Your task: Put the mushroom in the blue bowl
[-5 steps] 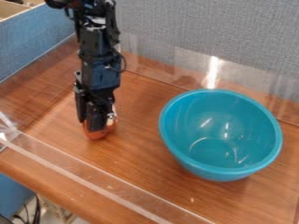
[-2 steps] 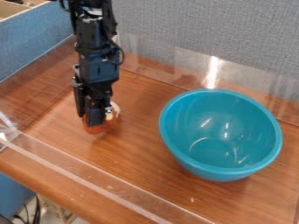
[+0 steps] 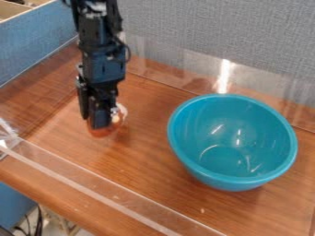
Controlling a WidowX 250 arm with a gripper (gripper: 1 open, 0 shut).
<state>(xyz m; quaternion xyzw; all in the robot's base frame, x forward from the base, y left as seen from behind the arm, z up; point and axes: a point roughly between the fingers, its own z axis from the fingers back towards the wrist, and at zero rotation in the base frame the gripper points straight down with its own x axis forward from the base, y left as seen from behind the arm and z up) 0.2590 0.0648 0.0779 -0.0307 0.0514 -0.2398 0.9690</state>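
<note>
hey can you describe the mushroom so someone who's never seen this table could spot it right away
Find the big glossy blue bowl on the wooden table, then look across to the black robot arm. At its fingers' lower end is the mushroom, a small orange-brown and whitish thing, far smaller than the bowl.

Single view, so nothing shared. Camera looks down at an angle from above the near side of the wooden tabletop (image 3: pixel 154 184), facing the grey wall (image 3: pixel 222 37) behind the claw (image 3: pixel 101 124); fairly close, claw left of centre.
</note>
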